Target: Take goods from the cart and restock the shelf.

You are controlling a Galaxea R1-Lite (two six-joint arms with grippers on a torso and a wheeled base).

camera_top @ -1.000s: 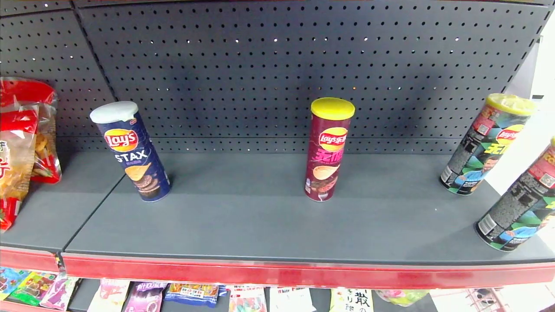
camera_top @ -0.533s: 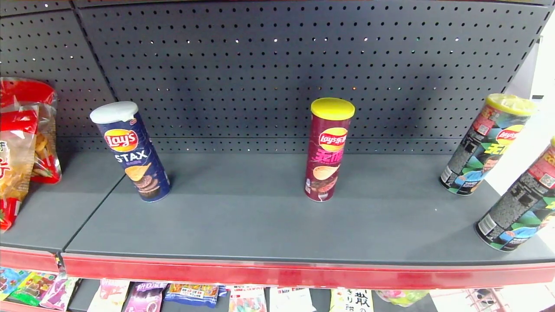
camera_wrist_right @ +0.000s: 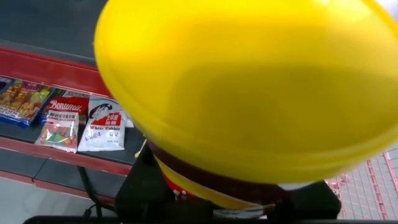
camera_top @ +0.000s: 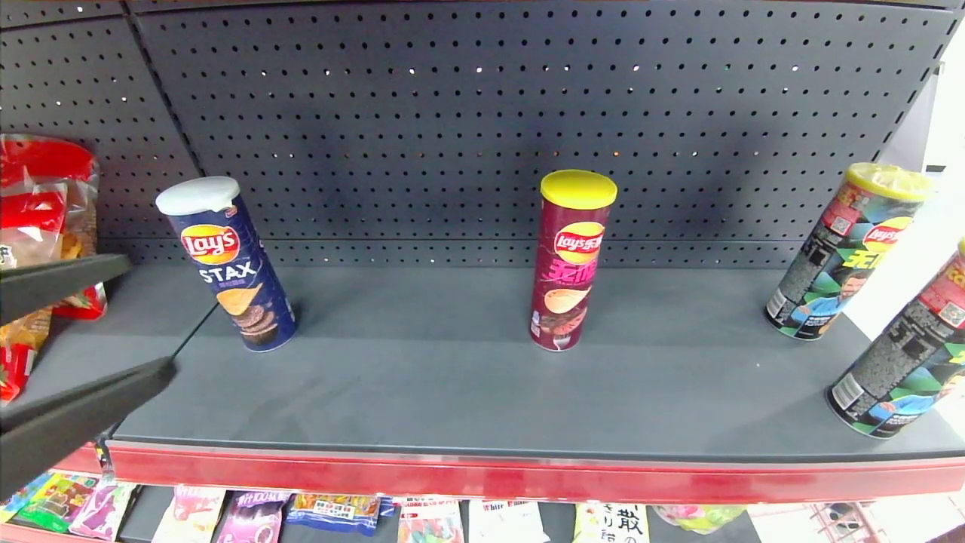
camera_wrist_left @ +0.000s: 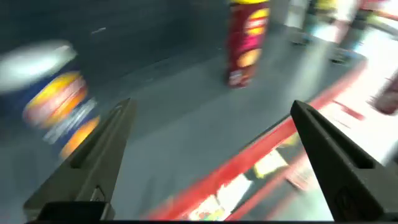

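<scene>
Shelf: dark grey deck, red front edge. Standing on it, well apart: blue can at left, maroon can mid-deck, two green-and-black cans at the right end. Snack bags at far left. Left gripper in front of the deck's left end, near the blue can; fingers spread wide, nothing between them. Right gripper closed around a red can with yellow lid, held in front of a lower shelf's snack packets.

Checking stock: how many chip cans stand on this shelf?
4: blue can at left, maroon can mid-shelf, green can at right, second green can nearer the front; more may sit beyond view.
</scene>
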